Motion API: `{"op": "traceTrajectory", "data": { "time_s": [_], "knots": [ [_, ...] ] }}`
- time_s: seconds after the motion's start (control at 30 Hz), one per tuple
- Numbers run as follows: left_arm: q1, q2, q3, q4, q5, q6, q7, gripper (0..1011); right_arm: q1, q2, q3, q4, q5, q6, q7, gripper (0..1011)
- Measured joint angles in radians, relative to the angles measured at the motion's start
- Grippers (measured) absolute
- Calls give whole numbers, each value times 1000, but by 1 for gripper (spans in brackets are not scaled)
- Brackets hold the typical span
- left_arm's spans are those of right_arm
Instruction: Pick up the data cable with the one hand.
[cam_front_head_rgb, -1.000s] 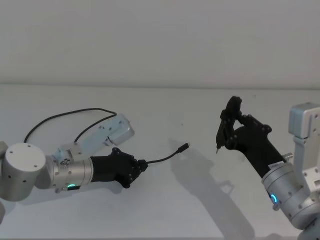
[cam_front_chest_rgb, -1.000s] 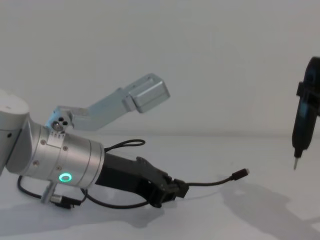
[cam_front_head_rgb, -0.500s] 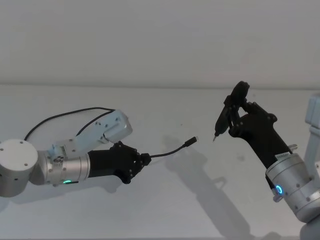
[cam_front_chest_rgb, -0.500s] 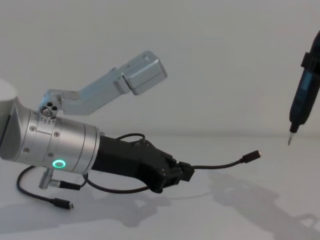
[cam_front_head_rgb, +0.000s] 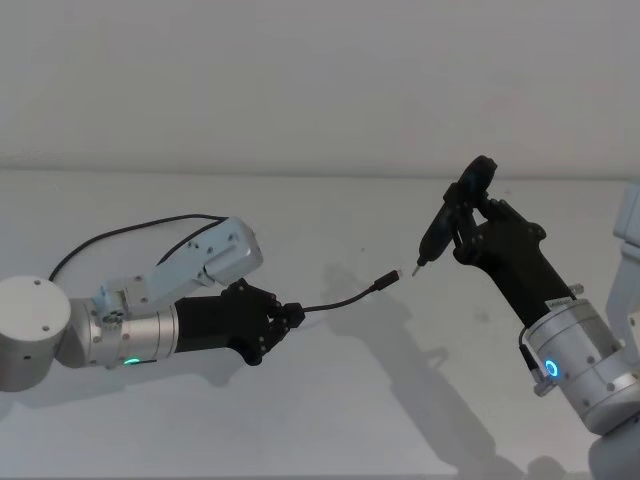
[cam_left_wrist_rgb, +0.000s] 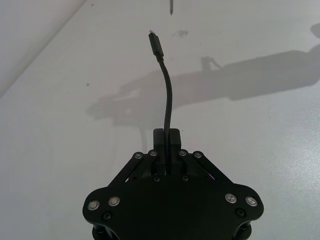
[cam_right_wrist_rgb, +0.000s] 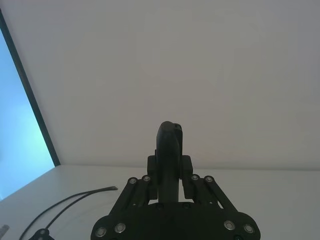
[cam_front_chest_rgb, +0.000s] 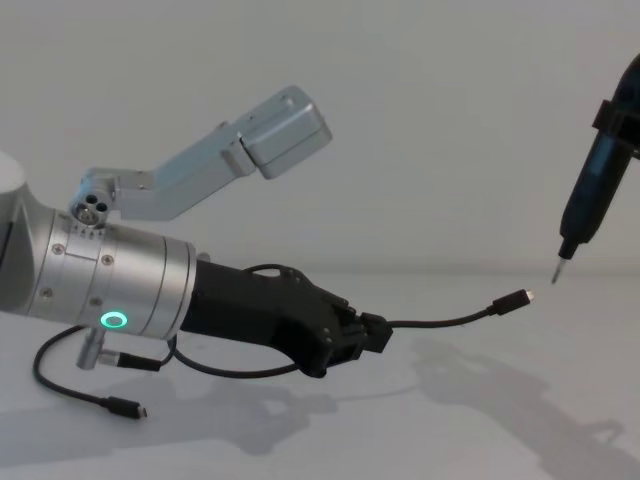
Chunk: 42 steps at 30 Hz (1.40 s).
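— Where the cable (cam_front_head_rgb: 340, 301) leaves the left tool (cam_front_head_rgb: 290, 316), how is it held?

— Pinched between the two fingers, which are closed on the cord a short way back from its plug (cam_front_chest_rgb: 513, 299). That free end arches up and out to the right, clear of the white counter (cam_front_head_rgb: 330, 420), with the metal tip pointing toward the right arm.

— And the rest of the cord?

— It trails back to the left. A long loop lies on the counter on the far left side, and in the chest view a second plug (cam_front_chest_rgb: 122, 407) rests on the counter near the front, below the silver wrist with its green ring (cam_front_chest_rgb: 113, 321).

— Where is the left tool itself?

— Low on the left, lying almost level and reaching rightward, above the counter with its shadow underneath.

— What about the right side?

— The right tool (cam_front_head_rgb: 470, 225) stands toward the right, raised and tilted to the left. Its fingers are clamped around a slim dark driver (cam_front_head_rgb: 450, 215) with a thin metal tip (cam_front_chest_rgb: 558, 273). That tip points down and left, just beside the cable's lifted plug without touching it.

— Does the left wrist view add anything?

— It shows the cord rising in a curve from between the closed fingers (cam_left_wrist_rgb: 173, 137) to the plug.
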Motion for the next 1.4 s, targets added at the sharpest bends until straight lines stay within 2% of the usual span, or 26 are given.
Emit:
{"op": "traceTrajectory", "data": {
  "time_s": [0.53, 1.4],
  "knots": [
    [0, 4, -1, -6, -2, -8, -4, 61, 41, -13, -7, 72, 41, -5, 20, 274],
    [0, 5, -1, -8, -2, -12, -5, 61, 78, -7, -14, 122, 57, -11, 35, 275]
  ]
}}
